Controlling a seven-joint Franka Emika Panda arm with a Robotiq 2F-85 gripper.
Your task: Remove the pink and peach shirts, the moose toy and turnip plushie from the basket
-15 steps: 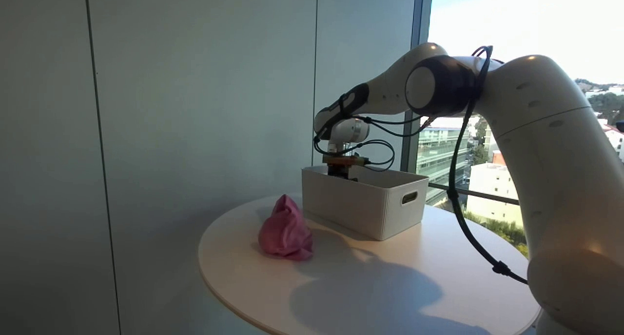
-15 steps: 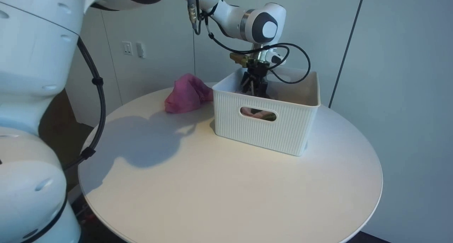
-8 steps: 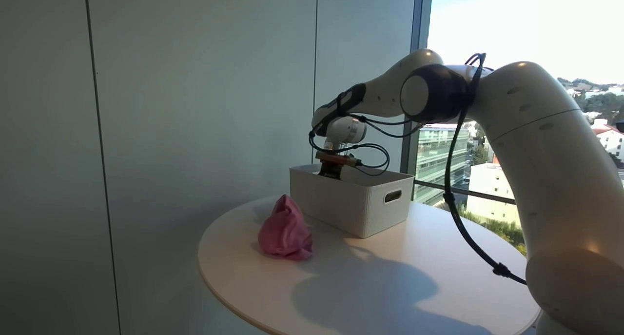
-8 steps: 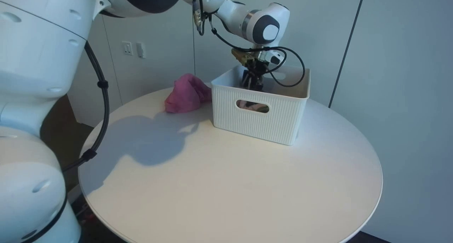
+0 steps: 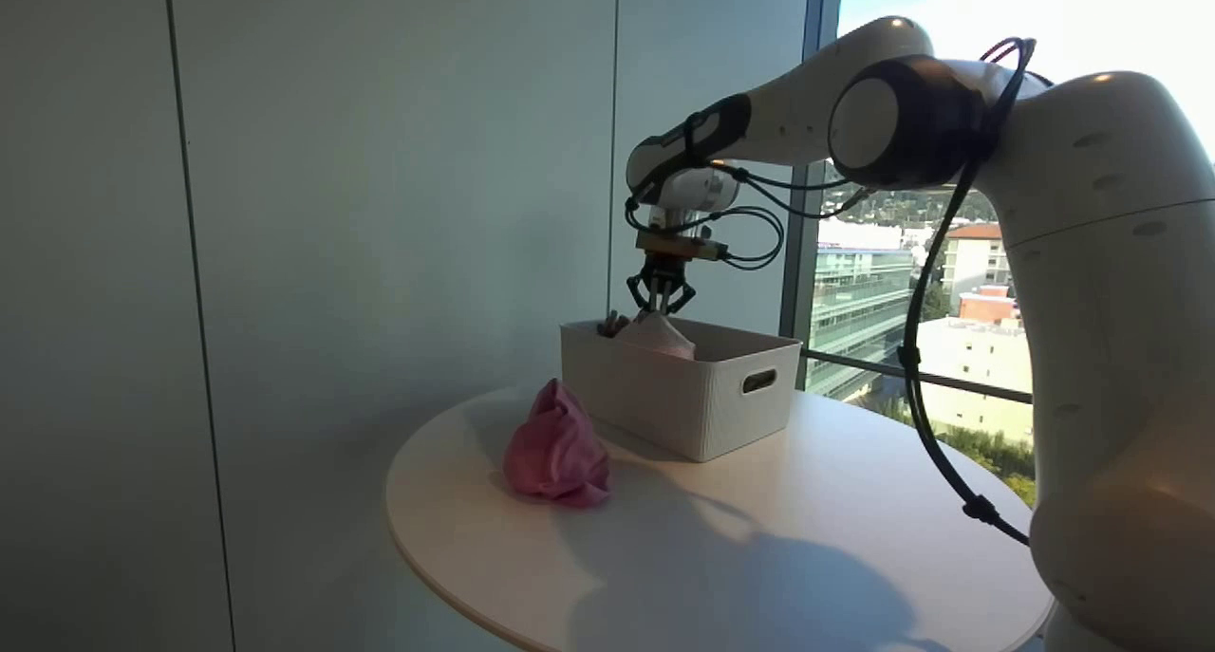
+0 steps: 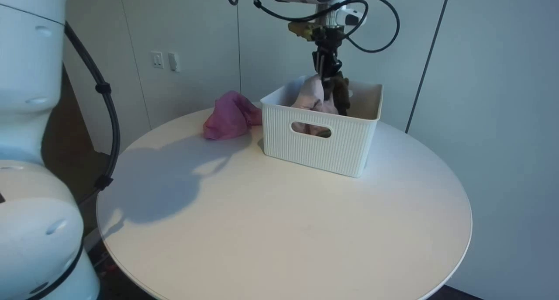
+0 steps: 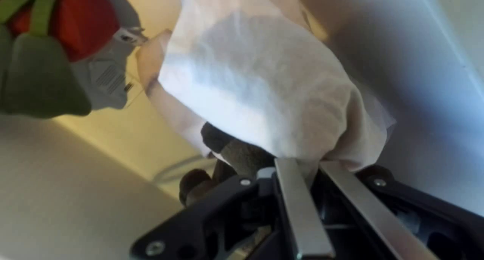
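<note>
My gripper (image 5: 658, 308) is shut on the peach shirt (image 7: 261, 78), just above the white basket (image 6: 314, 149). The pale cloth is drawn up to a peak under the fingertips and its lower part hangs inside the basket. Brown parts of the moose toy (image 6: 340, 94) show right beside the shirt, reaching above the rim; I cannot tell whether it is caught too. The turnip plushie (image 7: 79, 29), red, green and grey, lies in the basket in the wrist view. On the table, left of the basket in both exterior views, sits the crumpled pink shirt (image 5: 555, 448).
The basket's side walls (image 7: 94, 188) rise close on both sides of the load. A round white table (image 6: 305, 230) carries everything. A wall (image 5: 399, 206) stands behind it, and a window (image 5: 930, 339) is on one side.
My gripper has closed and risen from deep inside the basket, lifting the peach shirt and part of the moose toy up. Earlier, the basket slid a little across the table.
</note>
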